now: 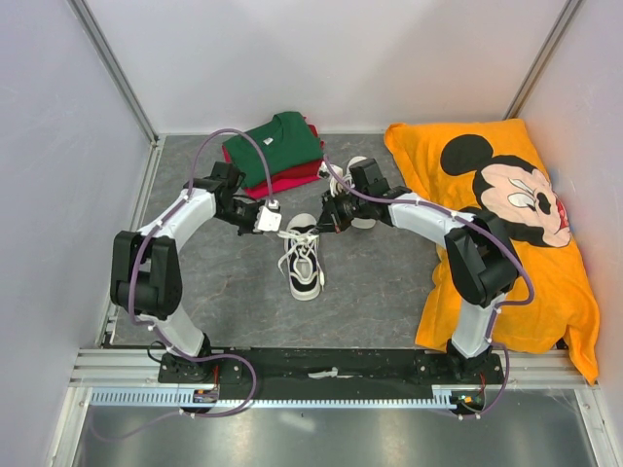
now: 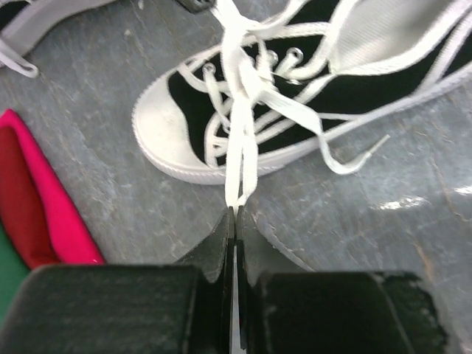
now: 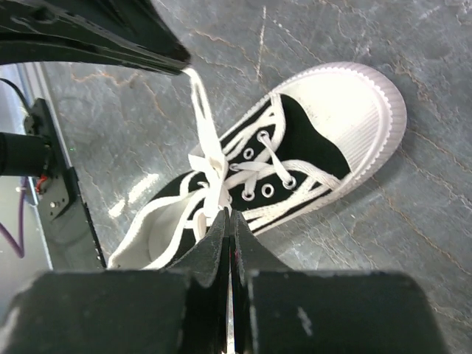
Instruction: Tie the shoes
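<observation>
On the grey surface [image 1: 370,292], an orange Mickey Mouse cloth [image 1: 458,282] covered the right side. Folded green and red shirts [image 1: 277,151] sat at the back. Both arms reached in toward the middle. One black-and-white shoe [image 1: 303,265] lay at centre between them, toe away from the arm bases. The second shoe [image 1: 356,163] was mostly hidden behind the right arm, near the shirts. Left fingers [image 2: 230,225] were clenched on a doubled white lace [image 2: 240,147], pulled taut from the eyelets. Right fingers [image 3: 221,228] were clenched on lace too, just above the tongue, with a strand running up to the left fingers. A loose lace end [image 2: 354,158] lay on the surface beside the sole.
</observation>
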`<state>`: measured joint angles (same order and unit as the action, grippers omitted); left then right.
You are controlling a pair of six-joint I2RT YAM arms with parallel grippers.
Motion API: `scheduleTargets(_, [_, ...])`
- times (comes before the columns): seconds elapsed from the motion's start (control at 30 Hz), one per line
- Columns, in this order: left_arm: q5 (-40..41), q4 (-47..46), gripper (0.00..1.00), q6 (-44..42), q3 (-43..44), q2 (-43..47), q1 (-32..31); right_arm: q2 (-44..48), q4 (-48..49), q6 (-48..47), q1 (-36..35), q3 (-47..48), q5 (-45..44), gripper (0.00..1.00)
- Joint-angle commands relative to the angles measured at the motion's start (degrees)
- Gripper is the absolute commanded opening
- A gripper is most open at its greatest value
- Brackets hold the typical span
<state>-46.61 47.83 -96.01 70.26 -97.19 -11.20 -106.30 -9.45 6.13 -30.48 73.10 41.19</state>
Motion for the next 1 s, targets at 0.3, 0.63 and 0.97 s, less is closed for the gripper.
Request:
scheduleTargets(0.3, [0.4, 0.2, 0.02, -0.4, -7.3, 6.9, 3.1, 5.4, -4.6, -5.8, 1.2, -2.6, -4.7, 0.0])
scheduleTargets(0.63, [1.7, -0.5, 0.01, -0.5, -9.2, 7.5, 5.3, 6.1, -6.3, -9.8, 2.5, -4.5, -6.3, 0.0])
scheduleTargets(0.97, [2.9, -0.6, 0.02, -2.0, -10.7, 7.5, 7.8, 5.8, -7.7, -12.7, 3.8, -5.2, -7.3, 0.0])
